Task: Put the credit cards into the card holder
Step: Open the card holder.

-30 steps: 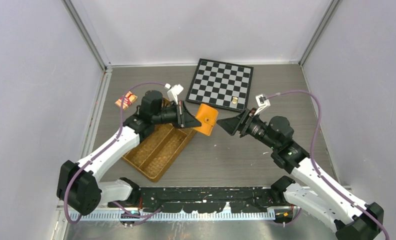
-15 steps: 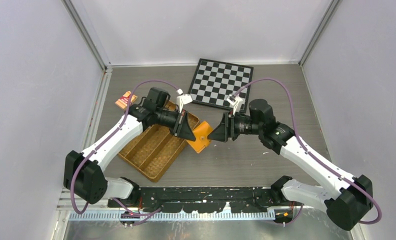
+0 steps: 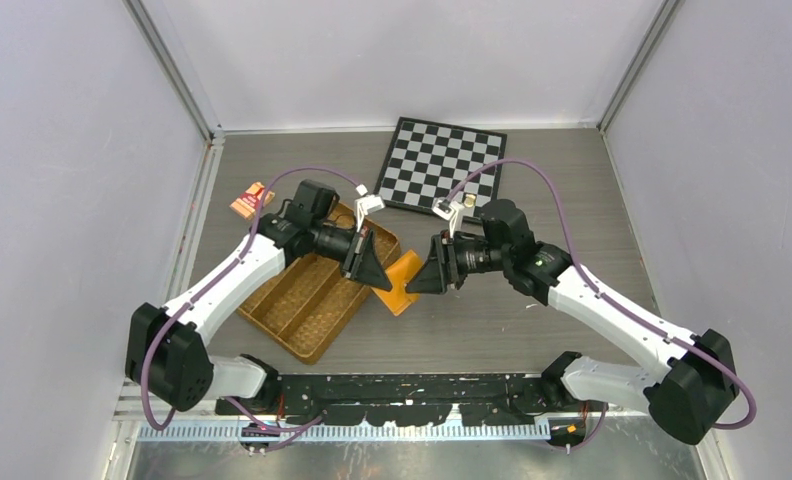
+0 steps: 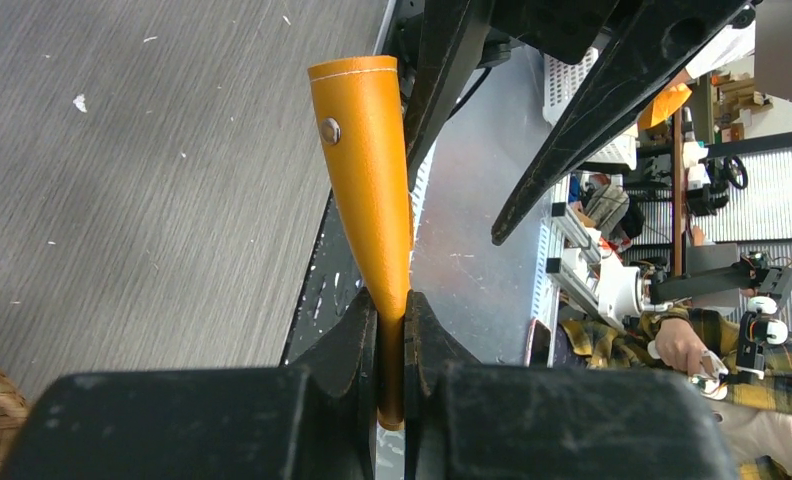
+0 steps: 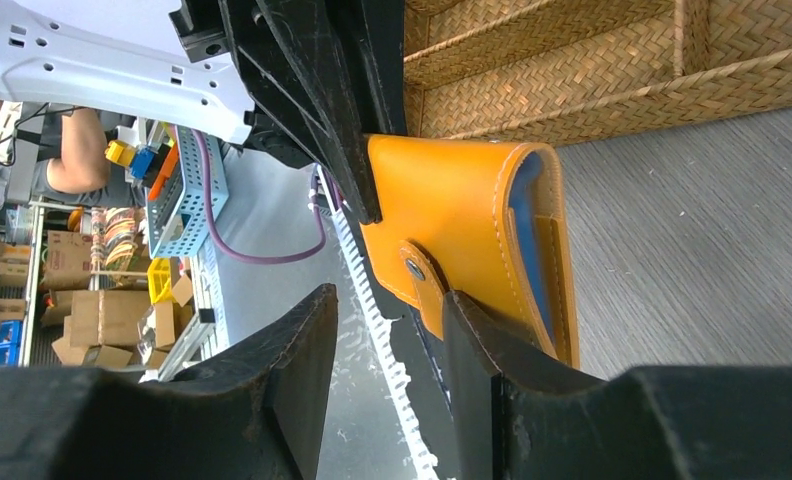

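Observation:
My left gripper is shut on the edge of the orange card holder and holds it above the table, just right of the woven tray. In the left wrist view the holder stands edge-on out of my shut fingers, its snap showing. My right gripper is open and faces the holder from the right. In the right wrist view my right gripper has the holder's snap strap between its jaws, next to the right finger. The holder shows the edge of a light blue card inside. No silver-grey card is in view.
A brown woven divided tray lies under my left arm and also shows in the right wrist view. A chessboard lies at the back with a small piece on it. A red-and-tan packet lies at the far left.
My left gripper has carried the holder nearer and lower, turning it a little. My right arm has swung left and its open gripper has closed in on the holder.

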You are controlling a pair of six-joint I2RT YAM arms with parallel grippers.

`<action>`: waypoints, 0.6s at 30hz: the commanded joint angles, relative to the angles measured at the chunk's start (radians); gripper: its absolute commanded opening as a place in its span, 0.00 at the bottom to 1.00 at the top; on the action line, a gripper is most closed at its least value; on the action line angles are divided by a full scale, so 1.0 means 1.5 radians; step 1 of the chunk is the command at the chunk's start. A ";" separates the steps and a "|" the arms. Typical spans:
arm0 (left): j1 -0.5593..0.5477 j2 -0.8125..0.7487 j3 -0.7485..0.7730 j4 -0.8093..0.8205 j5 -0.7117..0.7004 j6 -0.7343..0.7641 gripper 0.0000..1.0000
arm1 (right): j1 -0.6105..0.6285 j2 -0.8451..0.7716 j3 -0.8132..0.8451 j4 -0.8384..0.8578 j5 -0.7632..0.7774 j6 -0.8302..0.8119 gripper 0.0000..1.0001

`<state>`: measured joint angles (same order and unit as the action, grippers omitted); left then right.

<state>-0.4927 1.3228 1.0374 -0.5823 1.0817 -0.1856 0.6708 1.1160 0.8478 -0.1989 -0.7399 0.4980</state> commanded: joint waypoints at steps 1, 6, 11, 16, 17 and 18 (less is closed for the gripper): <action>-0.005 -0.030 0.007 0.048 0.068 -0.016 0.00 | 0.016 0.011 0.026 0.021 -0.015 -0.013 0.47; -0.005 -0.030 0.009 0.048 0.054 -0.017 0.00 | 0.032 0.018 0.027 0.022 -0.026 -0.009 0.43; -0.003 -0.022 0.009 0.043 0.027 -0.019 0.00 | 0.060 0.035 0.028 0.054 -0.024 0.006 0.39; 0.001 -0.021 0.008 0.038 0.006 -0.018 0.00 | 0.080 0.053 0.030 0.072 -0.016 0.014 0.27; 0.002 -0.022 0.009 0.037 0.003 -0.017 0.00 | 0.083 0.057 0.032 0.073 -0.014 0.014 0.25; 0.003 -0.022 0.009 0.036 0.000 -0.018 0.00 | 0.087 0.060 0.033 0.076 -0.014 0.015 0.23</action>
<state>-0.4904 1.3151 1.0294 -0.6018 1.0668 -0.2043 0.7628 1.1893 0.8516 -0.1585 -0.7322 0.5041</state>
